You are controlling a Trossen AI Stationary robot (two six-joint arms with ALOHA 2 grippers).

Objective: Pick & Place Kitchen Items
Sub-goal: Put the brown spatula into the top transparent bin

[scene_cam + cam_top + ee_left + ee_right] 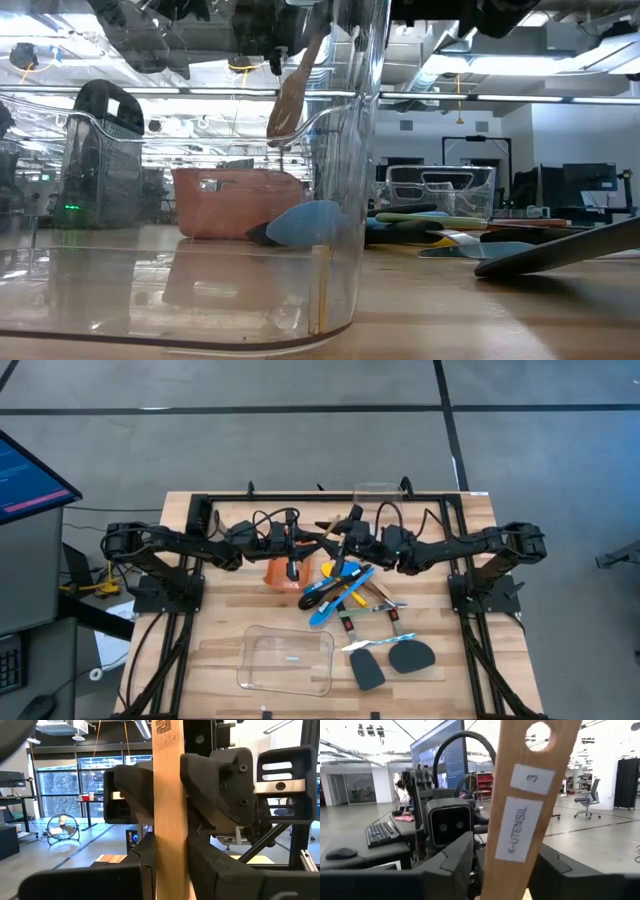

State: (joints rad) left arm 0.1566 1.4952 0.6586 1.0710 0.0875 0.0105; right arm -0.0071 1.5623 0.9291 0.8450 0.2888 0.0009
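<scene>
High view: both arms are seen reaching toward the middle of the wooden table (230, 610), meeting above the far part of it. The left gripper (292, 545) and the right gripper (340, 540) face each other, and a wooden utensil (325, 528) is carried between them in the air. In the left wrist view the flat wooden handle (170, 805) stands upright between the left arm's dark fingers (145, 865), which are pressed against its sides, so those jaws are pinching it. In the right wrist view the same handle's end (525, 805), with a hanging hole and a white label, is framed by the right arm's fingers (455, 860); whether these jaws are touching the wood cannot be told. In the low view the spoon-shaped end of the utensil (292, 95) is seen hanging tilted, well above the table.

An orange bin (280, 573) sits below the grippers. Just beside it lies a heap of utensils, among them a blue spoon (340, 595) and a yellow spoon (328, 570). Nearer the front edge two black spatulas (390, 663) rest flat, and a clear container (288, 660) stands to their left. A second clear container (376, 492) stands at the far edge.
</scene>
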